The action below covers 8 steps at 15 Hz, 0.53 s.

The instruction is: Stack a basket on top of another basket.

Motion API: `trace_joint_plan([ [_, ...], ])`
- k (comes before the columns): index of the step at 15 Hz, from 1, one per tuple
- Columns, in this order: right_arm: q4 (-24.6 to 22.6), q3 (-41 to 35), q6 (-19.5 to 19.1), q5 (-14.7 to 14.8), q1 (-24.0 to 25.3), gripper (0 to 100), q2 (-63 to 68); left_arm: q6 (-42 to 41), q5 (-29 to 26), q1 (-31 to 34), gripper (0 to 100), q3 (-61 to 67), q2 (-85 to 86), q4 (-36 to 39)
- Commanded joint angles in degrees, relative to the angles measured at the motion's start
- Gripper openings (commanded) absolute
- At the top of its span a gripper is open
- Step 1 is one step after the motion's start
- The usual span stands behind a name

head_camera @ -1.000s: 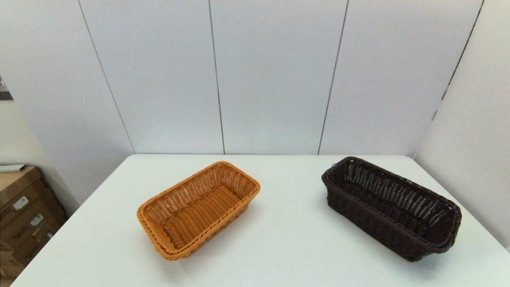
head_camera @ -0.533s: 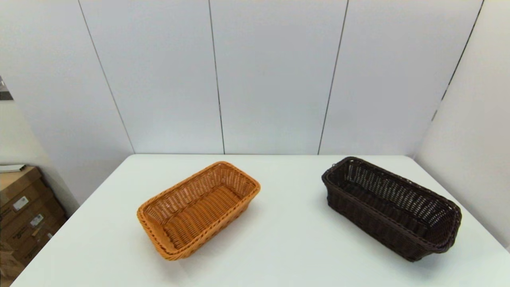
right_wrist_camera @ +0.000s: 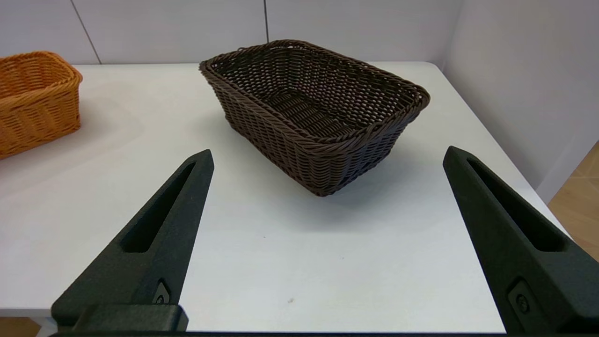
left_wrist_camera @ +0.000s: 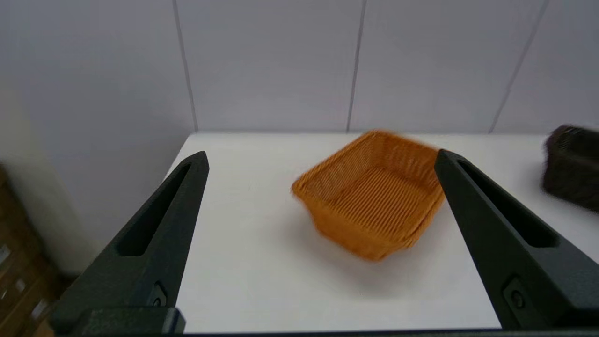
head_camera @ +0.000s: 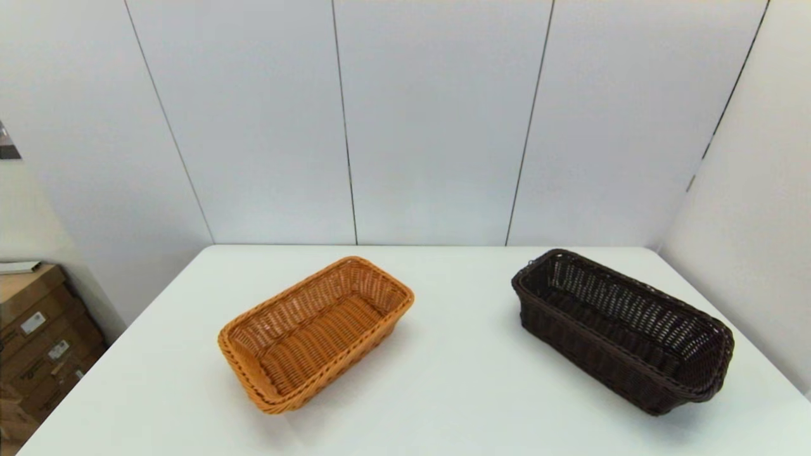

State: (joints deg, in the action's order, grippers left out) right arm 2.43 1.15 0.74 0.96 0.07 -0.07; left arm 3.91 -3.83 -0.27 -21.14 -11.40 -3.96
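Nothing shifted since a second ago: dark brown wicker basket upright on white table, well right of orange-tan wicker basket; right gripper and left gripper spread wide, off the near edge.

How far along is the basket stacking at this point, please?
Nothing is done yet: the dark brown basket and the orange-tan basket sit apart on the table. Nothing is in hand: left tool and right tool are open, short of them. Grasping, lifting and stacking remain.
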Motion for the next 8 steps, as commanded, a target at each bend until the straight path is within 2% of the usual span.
trace_joint_plan([
  [1, 0.0, 0.0, 0.0, 0.0, 0.0, 100, 0.0, 1.6, -2.9, 0.0, 100, -29.9, -33.1, -1.3],
  [5, 0.0, 0.0, 0.0, 0.0, 0.0, 100, 0.0, 10.5, 4.4, -0.2, 100, -55.7, -56.5, -13.5],
  [8, 0.0, 0.0, 0.0, 0.0, 0.0, 100, 0.0, 21.5, 17.3, -4.4, 100, -69.6, -71.7, -24.6],
])
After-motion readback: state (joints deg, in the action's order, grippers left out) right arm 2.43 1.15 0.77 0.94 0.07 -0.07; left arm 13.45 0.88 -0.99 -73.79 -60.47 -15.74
